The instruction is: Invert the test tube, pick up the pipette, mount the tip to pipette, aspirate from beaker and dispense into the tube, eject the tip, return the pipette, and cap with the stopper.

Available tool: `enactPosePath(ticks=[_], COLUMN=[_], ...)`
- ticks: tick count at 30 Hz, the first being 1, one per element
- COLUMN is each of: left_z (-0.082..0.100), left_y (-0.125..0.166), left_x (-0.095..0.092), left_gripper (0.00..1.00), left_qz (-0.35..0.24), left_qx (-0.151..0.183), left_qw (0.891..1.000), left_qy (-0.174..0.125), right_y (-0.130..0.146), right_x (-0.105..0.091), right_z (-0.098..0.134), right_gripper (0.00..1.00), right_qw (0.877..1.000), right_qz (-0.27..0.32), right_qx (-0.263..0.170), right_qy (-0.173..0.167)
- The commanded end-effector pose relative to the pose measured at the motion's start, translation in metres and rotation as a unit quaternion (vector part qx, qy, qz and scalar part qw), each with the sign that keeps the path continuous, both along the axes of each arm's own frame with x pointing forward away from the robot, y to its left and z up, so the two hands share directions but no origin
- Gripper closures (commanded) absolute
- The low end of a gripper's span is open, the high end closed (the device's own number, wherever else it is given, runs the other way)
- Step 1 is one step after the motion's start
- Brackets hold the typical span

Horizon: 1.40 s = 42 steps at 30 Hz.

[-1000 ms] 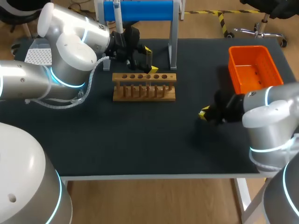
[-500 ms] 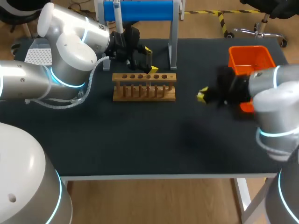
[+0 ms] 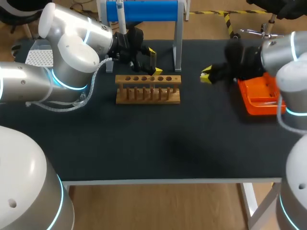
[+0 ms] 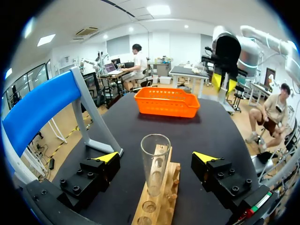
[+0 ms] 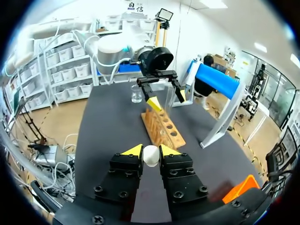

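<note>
From above, the left gripper [image 3: 152, 61] sits behind the one wooden rack [image 3: 147, 89]; what the right gripper [image 3: 206, 75] holds is hidden. Left wrist: one test tube [image 4: 155, 164] stands upright in the rack, fingers spread wide, clear of it. Right wrist: fingers pinch a white stopper [image 5: 150, 156]; one beaker [image 5: 136, 93] stands beyond the rack.
</note>
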<state>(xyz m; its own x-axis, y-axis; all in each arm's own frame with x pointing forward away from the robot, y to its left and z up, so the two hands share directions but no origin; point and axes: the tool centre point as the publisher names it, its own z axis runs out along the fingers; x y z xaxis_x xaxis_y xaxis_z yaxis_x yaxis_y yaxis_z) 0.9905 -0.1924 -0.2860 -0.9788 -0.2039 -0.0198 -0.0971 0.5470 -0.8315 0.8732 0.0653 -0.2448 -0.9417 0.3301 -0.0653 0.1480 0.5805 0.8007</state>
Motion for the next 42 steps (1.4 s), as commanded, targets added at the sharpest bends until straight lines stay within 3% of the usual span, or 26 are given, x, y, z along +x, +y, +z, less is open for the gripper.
enactPosePath(ticks=[1,20,32,42], left_z=[0.0,0.0,0.0,0.0], left_y=[0.0,0.0,0.0,0.0], left_x=[0.001,0.001,0.001,0.001], left_gripper=[0.0,0.0,0.0,0.0], left_qz=[-0.001,-0.001,-0.001,-0.001], left_qx=[0.001,0.001,0.001,0.001], left_qw=[1.0,1.0,1.0,1.0], left_qy=[0.002,0.002,0.002,0.002], right_y=[-0.01,-0.01,0.052,0.092], right_x=[-0.003,-0.003,0.03,0.058], right_z=[0.011,0.011,0.027,0.032], right_gripper=[1.0,1.0,1.0,1.0], right_qw=[0.999,0.999,0.994,0.992], right_qz=[0.033,0.033,0.087,0.105], right_qx=[-0.004,-0.004,-0.014,-0.044], right_qy=[0.029,0.029,0.06,0.056])
